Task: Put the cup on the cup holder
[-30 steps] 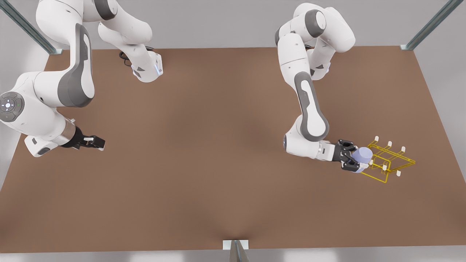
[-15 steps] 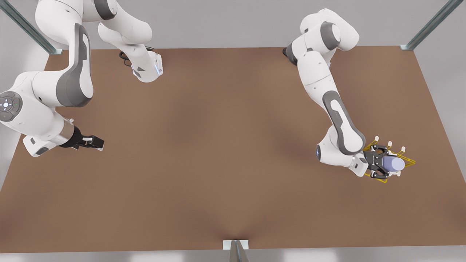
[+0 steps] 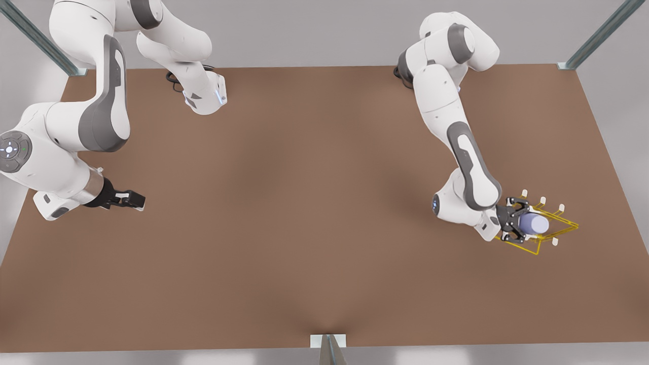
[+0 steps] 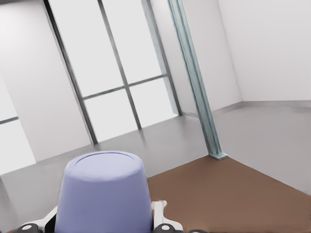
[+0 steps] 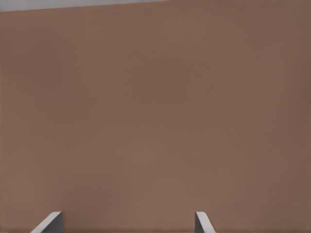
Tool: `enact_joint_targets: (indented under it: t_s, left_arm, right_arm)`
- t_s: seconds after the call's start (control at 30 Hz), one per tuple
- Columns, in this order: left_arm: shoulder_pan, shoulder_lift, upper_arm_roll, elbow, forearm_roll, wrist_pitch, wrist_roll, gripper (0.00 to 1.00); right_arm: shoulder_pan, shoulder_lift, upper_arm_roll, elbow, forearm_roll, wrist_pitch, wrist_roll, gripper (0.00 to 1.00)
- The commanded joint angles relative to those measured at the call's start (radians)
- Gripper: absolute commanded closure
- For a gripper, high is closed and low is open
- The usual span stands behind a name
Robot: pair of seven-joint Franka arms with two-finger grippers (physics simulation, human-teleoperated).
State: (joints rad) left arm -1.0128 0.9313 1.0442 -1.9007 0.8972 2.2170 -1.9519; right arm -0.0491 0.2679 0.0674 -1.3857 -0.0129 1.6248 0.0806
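Left jaws (image 3: 518,225) clamping cup (image 3: 533,223) over cup holder (image 3: 560,226), right jaws (image 3: 133,199) parted, waiting, table (image 5: 155,116) beneath

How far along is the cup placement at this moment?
Done: the cup is picked up, gripped by the left gripper and carried over the yellow cup holder at the front view's right. In hand: the cup lies tilted above the rack's pegs. Left: seating it on a peg and releasing. The right gripper waits, open, over bare table.
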Motion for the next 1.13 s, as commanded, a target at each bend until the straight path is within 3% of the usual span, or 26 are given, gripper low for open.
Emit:
enact_joint_targets:
  t_s: [0.0, 0.17, 0.2, 0.23, 0.37, 0.5, 0.53, 0.57, 0.6, 0.67, 0.7, 0.73, 0.77, 0.8, 0.87, 0.97, 1.1]
  left_arm:
    - [-0.007, -0.009, 0.002, -0.005, 0.005, 0.000, 0.054, 0.25]
    - [-0.020, -0.006, -0.003, -0.023, 0.000, -0.003, 0.025, 0.25]
    - [-0.020, -0.006, -0.012, -0.023, 0.000, -0.005, 0.016, 0.08]
    - [-0.020, -0.008, -0.015, -0.023, -0.001, -0.007, 0.014, 0.00]
    - [-0.021, -0.009, -0.015, -0.023, -0.001, -0.010, 0.010, 0.00]
    - [-0.132, -0.181, -0.018, -0.047, -0.107, -0.143, 0.100, 0.00]
    - [-0.138, -0.336, -0.064, 0.017, -0.283, -0.279, 0.411, 0.00]
    - [-0.139, -0.393, -0.073, 0.131, -0.491, -0.414, 0.718, 0.00]
    - [-0.126, -0.387, -0.070, 0.349, -0.743, -0.647, 1.153, 0.00]
    - [-0.038, -0.428, -0.073, 0.552, -1.003, -0.951, 1.830, 0.00]
    - [0.160, -0.537, -0.339, 0.568, -0.998, -1.004, 2.096, 0.00]
    - [0.476, -0.604, -0.759, 0.611, -0.983, -0.999, 2.092, 0.00]
    - [0.551, -0.612, -0.869, 0.614, -0.934, -0.984, 2.075, 0.00]
    - [0.681, -0.669, -1.024, 0.531, -0.883, -0.826, 1.977, 0.00]
    - [0.701, -0.692, -1.061, 0.425, -0.896, -0.709, 1.927, 0.00]
    - [0.724, -0.683, -1.052, 0.606, -0.971, -0.958, 1.933, 0.00]
    - [0.747, -0.640, -1.043, 0.617, -1.000, -0.944, 1.978, 0.00]
  right_arm:
    - [0.000, -0.001, 0.000, 0.000, 0.001, 0.003, -0.009, 0.00]
    - [0.000, 0.010, 0.000, 0.000, 0.004, 0.003, -0.010, 0.00]
    - [0.000, 0.010, 0.000, 0.000, 0.004, 0.001, -0.009, 0.00]
    - [0.000, 0.011, 0.000, 0.002, 0.004, 0.003, -0.009, 0.00]
    - [0.000, 0.011, 0.000, 0.000, 0.004, 0.003, -0.009, 0.00]
    - [0.000, 0.011, 0.000, 0.000, 0.004, 0.003, -0.009, 0.00]
    - [0.000, 0.011, 0.000, 0.000, 0.005, 0.003, -0.009, 0.00]
    - [0.000, 0.011, 0.000, 0.000, 0.005, 0.003, -0.009, 0.00]
    - [0.000, 0.013, 0.000, 0.000, 0.005, 0.003, -0.009, 0.00]
    - [0.000, 0.011, 0.000, 0.000, 0.005, 0.003, -0.010, 0.00]
    - [0.000, 0.011, 0.000, 0.002, 0.005, 0.003, -0.010, 0.00]
    - [0.000, 0.011, 0.000, 0.002, 0.005, 0.001, -0.010, 0.00]
    - [-0.001, 0.011, 0.000, 0.002, 0.005, 0.003, -0.010, 0.00]
    - [0.000, 0.011, 0.000, 0.001, 0.005, 0.003, -0.010, 0.00]
    - [0.000, 0.013, 0.000, 0.001, 0.005, 0.003, -0.010, 0.00]
    - [0.000, 0.017, 0.002, 0.002, 0.005, 0.003, -0.009, 0.00]
    - [0.002, 0.019, 0.003, 0.030, 0.004, 0.010, -0.005, 0.00]
